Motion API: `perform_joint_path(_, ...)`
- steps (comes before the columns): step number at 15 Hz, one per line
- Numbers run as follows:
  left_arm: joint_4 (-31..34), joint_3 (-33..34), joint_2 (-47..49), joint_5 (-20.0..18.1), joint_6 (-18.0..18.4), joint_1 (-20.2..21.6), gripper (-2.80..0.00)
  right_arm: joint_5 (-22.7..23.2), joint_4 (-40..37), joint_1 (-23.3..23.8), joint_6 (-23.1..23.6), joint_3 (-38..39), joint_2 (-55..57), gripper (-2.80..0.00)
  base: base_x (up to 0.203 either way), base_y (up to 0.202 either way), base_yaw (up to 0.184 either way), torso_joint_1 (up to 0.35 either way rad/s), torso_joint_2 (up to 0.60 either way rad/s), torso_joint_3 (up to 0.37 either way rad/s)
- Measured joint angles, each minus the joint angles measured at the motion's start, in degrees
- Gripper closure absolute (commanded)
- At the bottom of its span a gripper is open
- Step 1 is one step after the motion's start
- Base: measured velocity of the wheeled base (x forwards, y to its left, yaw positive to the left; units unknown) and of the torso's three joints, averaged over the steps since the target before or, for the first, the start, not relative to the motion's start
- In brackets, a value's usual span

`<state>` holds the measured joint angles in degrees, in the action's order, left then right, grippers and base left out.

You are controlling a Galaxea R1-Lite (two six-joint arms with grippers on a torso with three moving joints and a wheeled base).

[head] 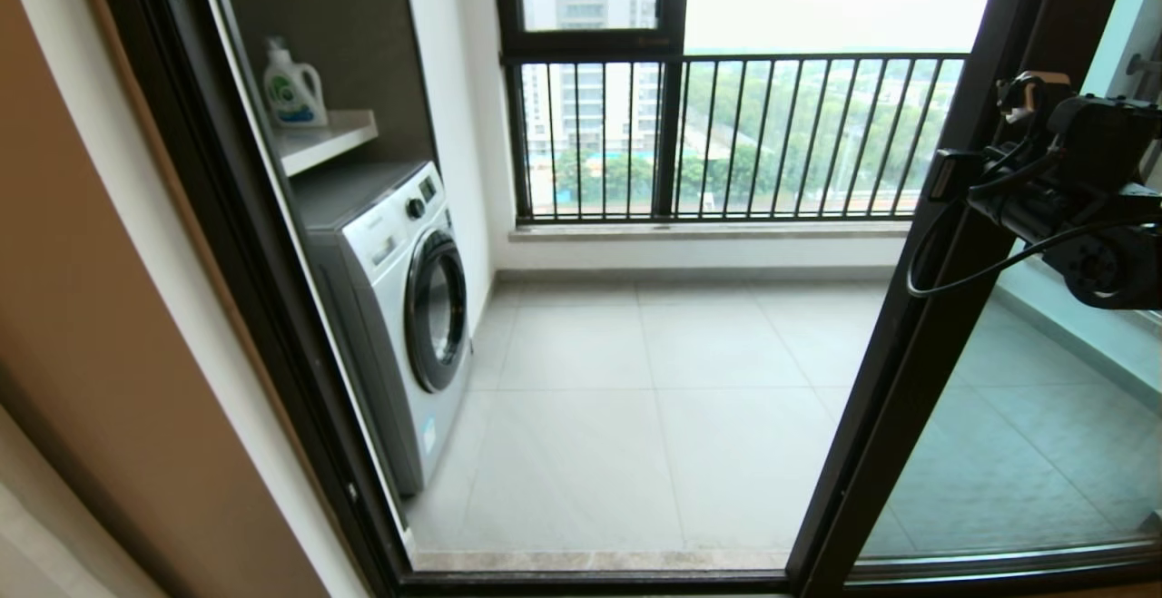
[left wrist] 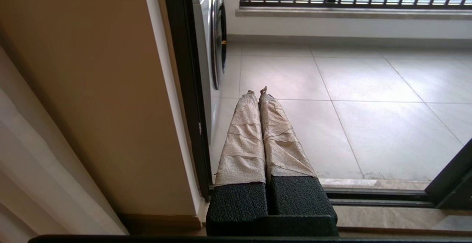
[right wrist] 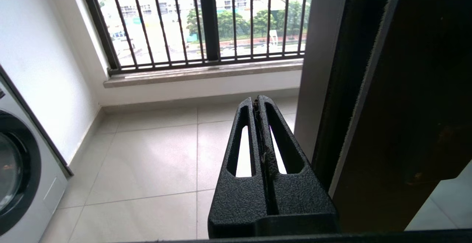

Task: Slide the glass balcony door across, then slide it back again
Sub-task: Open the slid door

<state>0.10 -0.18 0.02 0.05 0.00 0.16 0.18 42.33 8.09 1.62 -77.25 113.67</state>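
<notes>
The tall clear-glass balcony door in its dark brown-black metal frame (head: 917, 344) stands at the right side of the doorway. The right gripper (right wrist: 258, 104) hovers just beside its upright — fingers pressed together, holding nothing. A push from there could slip off the smooth frame edge. The left gripper (left wrist: 257, 92), likewise closed and empty, is parked low near the white washing machine (head: 399, 308).

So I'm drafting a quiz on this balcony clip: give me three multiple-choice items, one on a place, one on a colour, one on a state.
1. Where is the detergent bottle?
A. on the shelf above the washing machine
B. on the floor
C. on the sill

2. What colour is the frame of the glass balcony door?
A. white
B. dark brown-black
C. red

3. How is the right pincer?
A. shut, holding nothing
B. wide open
C. gripping a cloth

Answers: A, it stands on the white shelf; B, the upright is dark; A, its fingers meet beside the door's edge.
</notes>
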Motion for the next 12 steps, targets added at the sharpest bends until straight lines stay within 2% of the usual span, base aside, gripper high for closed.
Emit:
perform_joint_path(8, 0.0, 0.0, 0.0, 0.0, 0.0, 0.0, 0.00, 0.1, 0.0, 0.0, -0.2, 0.2, -0.5, 0.00, 0.000, 0.000, 0.000, 0.000, 0.00, 0.000)
perform_joint_path(12, 0.0, 0.0, 0.0, 0.0, 0.0, 0.0, 0.00, 0.3, 0.0, 0.0, -0.4, 5.4, -6.1, 0.00, 0.000, 0.000, 0.000, 0.000, 0.00, 0.000)
